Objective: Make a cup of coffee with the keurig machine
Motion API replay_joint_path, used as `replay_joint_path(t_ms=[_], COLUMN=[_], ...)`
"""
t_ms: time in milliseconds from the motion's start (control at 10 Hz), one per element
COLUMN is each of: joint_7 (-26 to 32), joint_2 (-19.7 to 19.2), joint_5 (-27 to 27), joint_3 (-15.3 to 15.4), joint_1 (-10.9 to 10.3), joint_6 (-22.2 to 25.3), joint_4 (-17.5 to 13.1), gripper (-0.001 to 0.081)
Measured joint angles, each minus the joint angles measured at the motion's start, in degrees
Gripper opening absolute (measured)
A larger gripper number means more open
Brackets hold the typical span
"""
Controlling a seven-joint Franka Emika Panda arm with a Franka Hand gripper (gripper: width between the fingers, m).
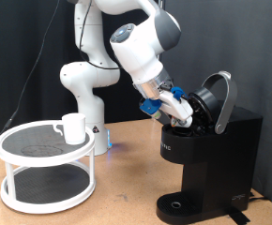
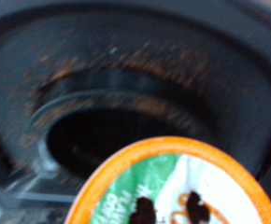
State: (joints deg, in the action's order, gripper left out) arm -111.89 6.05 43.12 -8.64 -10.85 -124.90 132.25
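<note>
The black keurig machine stands at the exterior view's right with its rounded lid swung open. My gripper reaches into the open top, right at the pod chamber. In the wrist view a pod with an orange rim and green-and-white foil lid sits close to the camera, just over the dark round pod chamber. My fingers do not show clearly there. The white cup stands on the top tier of the round stand at the exterior view's left, far from the gripper.
A white two-tier round stand with dark mesh shelves sits on the wooden table. The machine's round drip tray is bare. The robot base stands behind the stand. A black curtain hangs behind.
</note>
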Motion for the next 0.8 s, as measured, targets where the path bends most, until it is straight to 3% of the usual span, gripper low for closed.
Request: replay_joint_path(t_ms=[300, 800], joint_7=[-3.0, -9.6], joint_2=[1.7, 3.1], joint_5=[-1.0, -15.3], joint_3=[-0.1, 0.2], joint_1=[0.5, 0.9], joint_6=[1.1, 2.6], joint_4=[-2.4, -4.5], gripper=[0.036, 0.036])
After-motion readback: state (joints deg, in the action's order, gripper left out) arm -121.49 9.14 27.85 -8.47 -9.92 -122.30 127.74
